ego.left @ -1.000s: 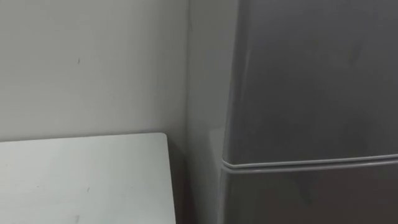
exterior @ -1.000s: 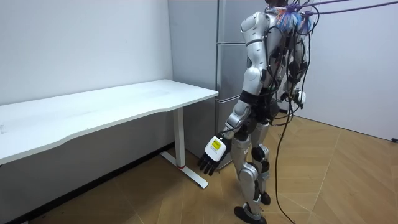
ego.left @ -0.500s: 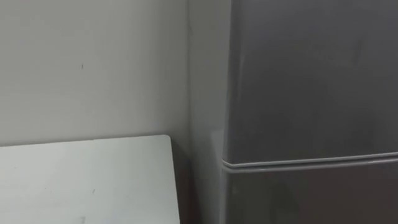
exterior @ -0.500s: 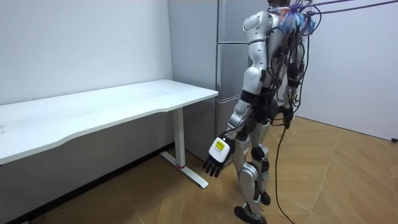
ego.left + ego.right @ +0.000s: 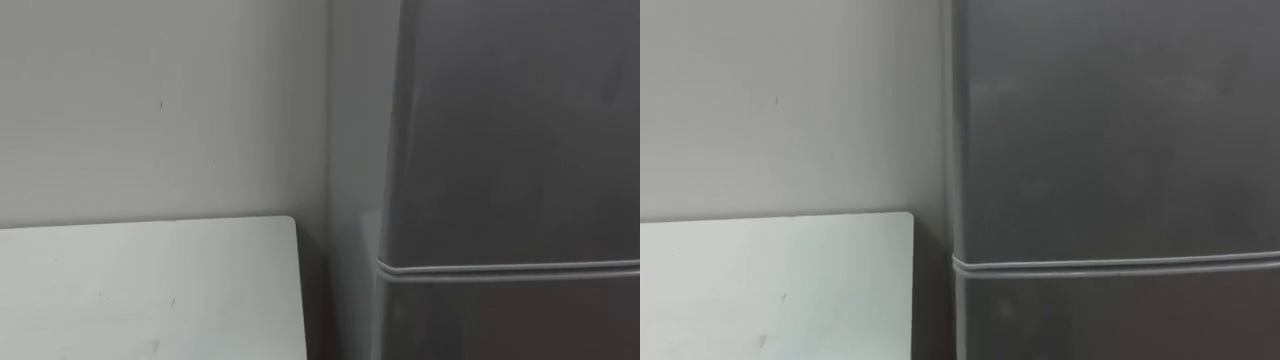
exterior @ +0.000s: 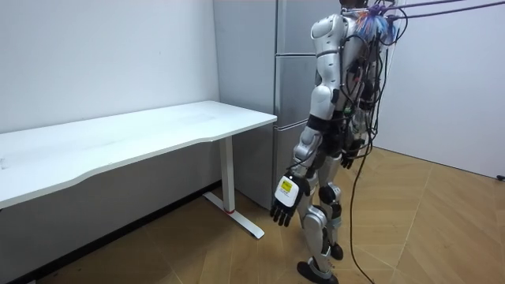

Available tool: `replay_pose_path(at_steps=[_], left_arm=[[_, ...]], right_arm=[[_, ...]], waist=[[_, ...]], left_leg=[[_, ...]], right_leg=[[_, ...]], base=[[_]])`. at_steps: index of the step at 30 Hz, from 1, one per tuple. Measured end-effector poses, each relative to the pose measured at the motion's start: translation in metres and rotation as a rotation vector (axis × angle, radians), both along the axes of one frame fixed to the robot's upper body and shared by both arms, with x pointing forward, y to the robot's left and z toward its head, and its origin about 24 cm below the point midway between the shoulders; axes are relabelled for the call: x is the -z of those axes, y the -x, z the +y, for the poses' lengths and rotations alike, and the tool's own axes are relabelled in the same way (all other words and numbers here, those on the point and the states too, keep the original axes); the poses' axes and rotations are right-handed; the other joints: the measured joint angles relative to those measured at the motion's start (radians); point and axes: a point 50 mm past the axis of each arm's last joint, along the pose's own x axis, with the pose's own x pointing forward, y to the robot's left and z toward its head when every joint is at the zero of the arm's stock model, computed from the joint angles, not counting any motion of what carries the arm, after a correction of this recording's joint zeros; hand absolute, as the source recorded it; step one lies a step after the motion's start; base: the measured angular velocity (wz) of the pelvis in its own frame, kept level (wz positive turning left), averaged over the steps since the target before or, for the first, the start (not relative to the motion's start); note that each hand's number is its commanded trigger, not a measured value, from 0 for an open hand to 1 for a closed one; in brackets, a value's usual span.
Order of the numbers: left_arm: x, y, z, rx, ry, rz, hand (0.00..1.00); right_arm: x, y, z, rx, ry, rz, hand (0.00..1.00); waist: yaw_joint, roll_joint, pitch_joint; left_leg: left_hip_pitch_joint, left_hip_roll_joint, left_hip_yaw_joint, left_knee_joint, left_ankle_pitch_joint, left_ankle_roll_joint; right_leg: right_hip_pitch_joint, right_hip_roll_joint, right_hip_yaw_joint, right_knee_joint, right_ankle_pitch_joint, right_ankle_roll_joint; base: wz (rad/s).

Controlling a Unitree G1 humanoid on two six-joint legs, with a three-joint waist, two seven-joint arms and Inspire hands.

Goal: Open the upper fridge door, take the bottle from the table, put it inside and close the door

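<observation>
White walls and a pale wood floor frame the corner where the tall grey three-door fridge stands, just beside the end of the long white table. All three fridge doors are closed; thin light seams divide them, and the top is cut off. The robot stands close to the fridge, facing it. Its left hand hangs low beside its thigh, fingers loosely spread and holding nothing. Its right hand is a dark shape mostly hidden behind the body and cables – I cannot tell its state, nor where the bottle is.
</observation>
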Motion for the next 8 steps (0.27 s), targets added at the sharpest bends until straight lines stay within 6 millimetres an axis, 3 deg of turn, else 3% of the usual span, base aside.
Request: replay_pose_path(at_steps=[4,8], left_arm=[[0.002,-0.014,-0.004,0.039,0.019,-0.02,0.0],[0.002,-0.014,-0.003,0.039,0.019,-0.019,0.0]], right_arm=[[0.0,-0.002,0.001,-0.012,-0.005,-0.004,0.0],[0.0,-0.003,0.001,-0.014,-0.009,-0.007,0.0]], waist=[[-0.003,-0.002,0.0034],[-0.002,-0.001,0.0043]], left_leg=[[-0.006,0.0,-0.011,0.0,0.0,0.0],[-0.008,0.002,-0.012,0.0,-0.001,-0.001]], right_leg=[[0.0,0.002,-0.017,-0.001,0.0,0.0],[-0.001,0.003,-0.022,-0.003,0.0,-0.002]], base=[[0.08],[0.01]])
